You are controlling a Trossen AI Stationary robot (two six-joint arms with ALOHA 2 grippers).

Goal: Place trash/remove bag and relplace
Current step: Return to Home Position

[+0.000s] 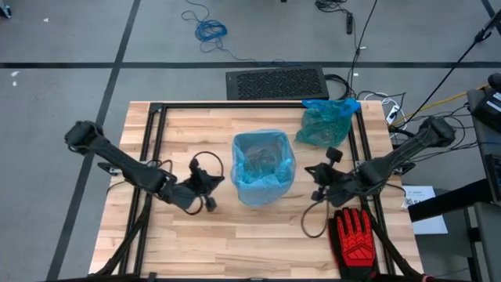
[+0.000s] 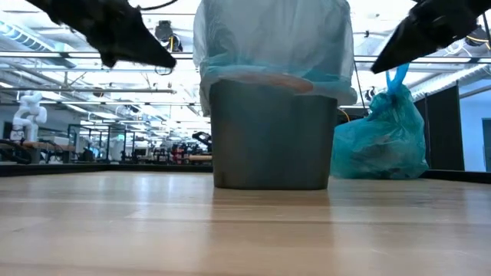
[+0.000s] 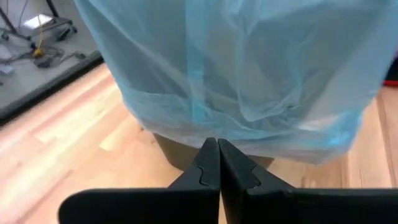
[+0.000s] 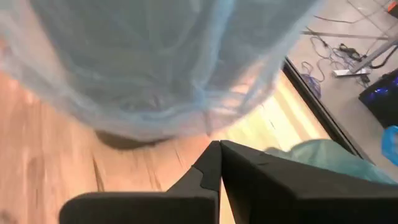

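Note:
A grey bin (image 2: pixel 272 134) lined with a light blue bag (image 1: pixel 262 166) stands at the middle of the table. The bag's rim is folded down over the bin's outside (image 3: pixel 249 74). My left gripper (image 1: pixel 218 183) is shut and empty, just left of the bin and raised off the table (image 3: pixel 217 144). My right gripper (image 1: pixel 311 182) is shut and empty, just right of the bin (image 4: pixel 217 146). A full, tied blue bag (image 1: pixel 325 121) rests on the table at the far right (image 2: pixel 383 138). No loose trash scraps show.
A red-and-black glove (image 1: pixel 358 239) lies at the near right corner. Black cables loop above the table beside each gripper (image 1: pixel 205 163). A black frame rail (image 1: pixel 149 157) runs along the table's left and right sides. A black grille box (image 1: pixel 275 82) sits beyond the far edge.

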